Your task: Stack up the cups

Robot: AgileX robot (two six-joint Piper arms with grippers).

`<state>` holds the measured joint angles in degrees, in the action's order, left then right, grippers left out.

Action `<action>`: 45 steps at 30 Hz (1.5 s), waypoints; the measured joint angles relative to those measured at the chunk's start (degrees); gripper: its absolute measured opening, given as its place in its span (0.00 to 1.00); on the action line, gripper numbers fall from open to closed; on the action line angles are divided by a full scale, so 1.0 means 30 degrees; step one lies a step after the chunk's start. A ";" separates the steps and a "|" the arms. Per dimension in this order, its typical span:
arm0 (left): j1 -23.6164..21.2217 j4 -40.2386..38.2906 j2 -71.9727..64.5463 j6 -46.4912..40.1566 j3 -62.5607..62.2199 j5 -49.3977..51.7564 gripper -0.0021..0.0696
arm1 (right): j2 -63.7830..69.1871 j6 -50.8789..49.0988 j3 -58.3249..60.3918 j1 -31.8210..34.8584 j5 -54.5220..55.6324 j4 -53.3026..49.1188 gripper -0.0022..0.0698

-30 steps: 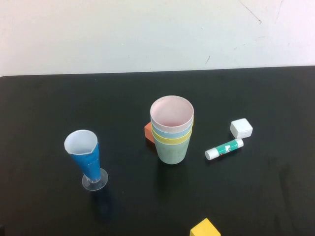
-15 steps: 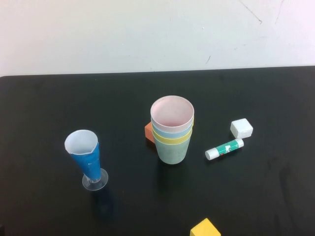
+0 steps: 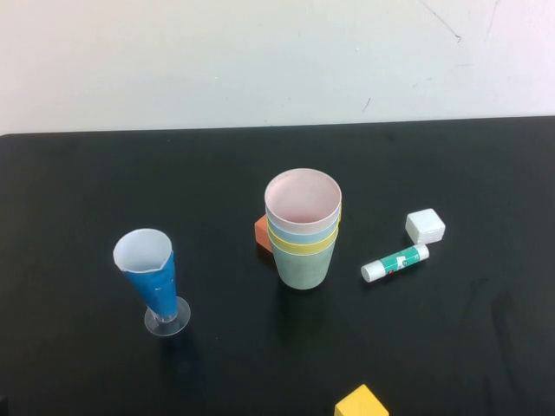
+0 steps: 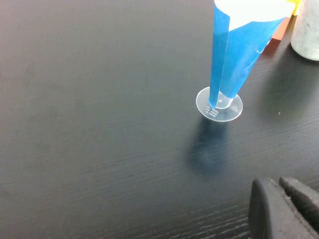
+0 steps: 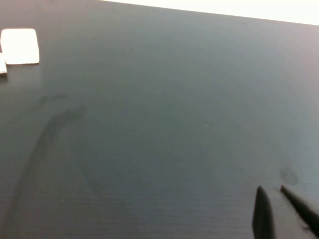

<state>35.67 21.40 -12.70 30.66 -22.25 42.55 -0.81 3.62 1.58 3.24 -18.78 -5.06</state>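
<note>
Left gripper [image 4: 283,199] closed, empty, low over bare table [image 3: 87,191] near the paper cone [image 4: 239,55]. Right gripper [image 5: 279,209] closed too, holding nothing, over open table well off from the white block [image 5: 20,46]. Cups [image 3: 303,230] nested upright mid-table: green outermost, then yellow, blue, pink on top. Orange block [image 3: 260,232] just behind-left of stack, possibly touching. Glue stick [image 3: 395,262] lying right of stack. Yellow block [image 3: 362,403] at near edge.
</note>
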 joint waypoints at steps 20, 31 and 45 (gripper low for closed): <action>0.0000 -0.0026 0.0000 -0.0037 0.0184 -0.0196 0.03 | 0.0000 -0.0071 0.0000 0.0000 0.0000 0.0004 0.04; -0.1136 0.0285 0.0120 -0.2466 0.2220 -0.4791 0.03 | 0.0000 -0.0071 0.0000 0.0000 0.0000 -0.0035 0.04; -1.0084 -0.5159 0.3134 -0.7663 0.5545 -0.9908 0.03 | 0.0000 -0.0071 0.0000 0.0000 0.0000 -0.0106 0.04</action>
<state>5.42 5.92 -3.30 7.67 -5.62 12.82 -0.81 3.41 1.58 3.24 -18.78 -5.37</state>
